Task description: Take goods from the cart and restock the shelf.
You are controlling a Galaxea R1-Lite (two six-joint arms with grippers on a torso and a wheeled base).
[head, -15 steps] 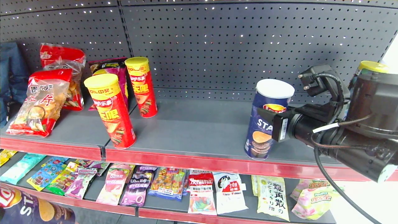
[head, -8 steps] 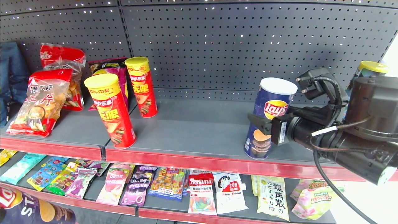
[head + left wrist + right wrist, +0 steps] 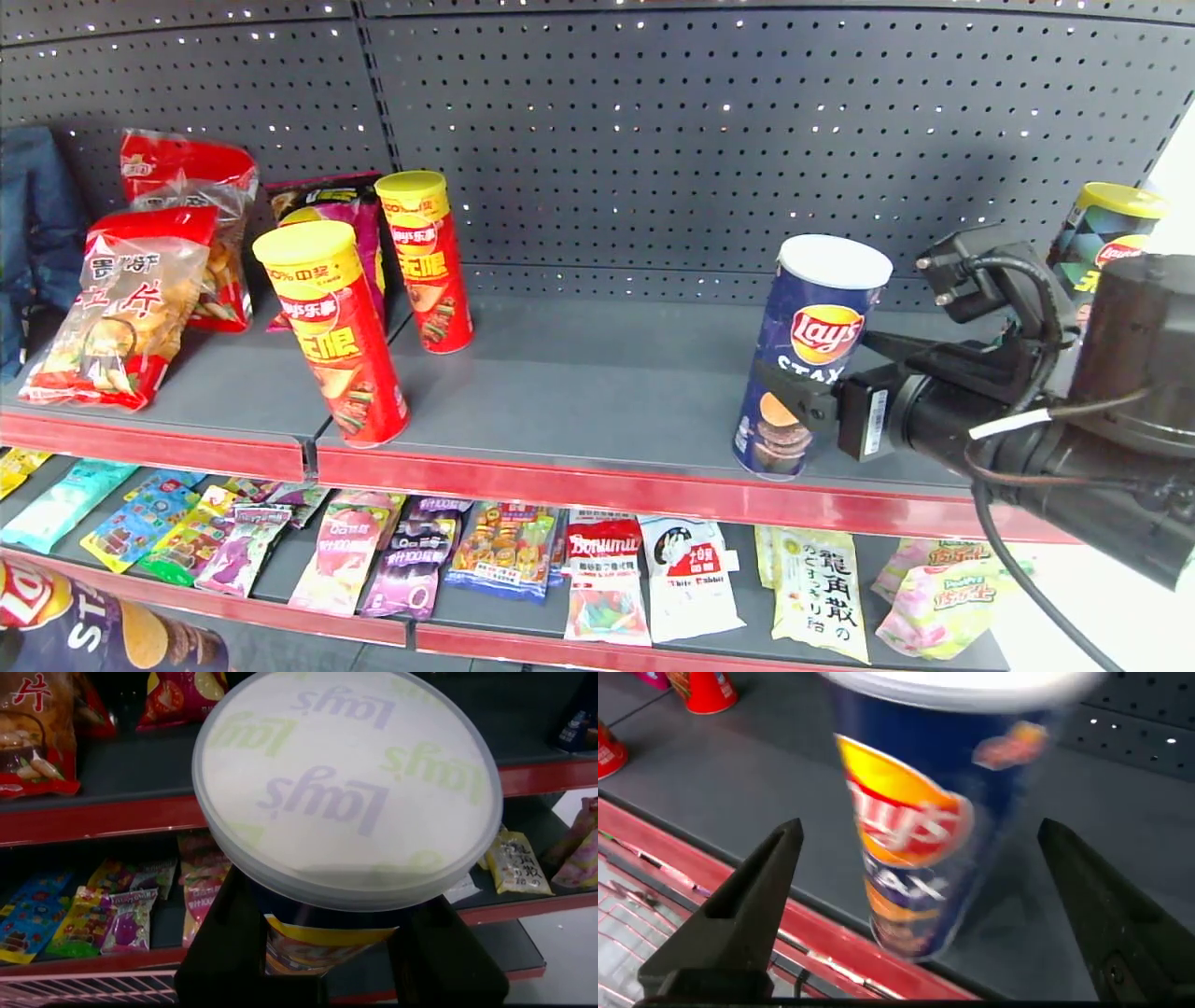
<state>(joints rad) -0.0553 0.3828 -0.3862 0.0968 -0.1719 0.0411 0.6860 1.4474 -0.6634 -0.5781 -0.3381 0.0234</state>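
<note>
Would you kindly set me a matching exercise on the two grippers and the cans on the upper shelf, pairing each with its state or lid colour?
Column one
1. left gripper
2. right gripper
3. blue can on the shelf
4. front red can

Column two
A. yellow lid
B. open, a finger on either side of a can
C. shut on a second blue can
D. white lid, standing upright

Pairs: 1-C, 2-B, 3-D, 4-A

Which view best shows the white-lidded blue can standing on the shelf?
Head view: the whole blue can stands upright by the shelf's front edge. The right wrist view crops its top, between the open right claw. The left wrist view shows a second can, held by the left claw.
</note>
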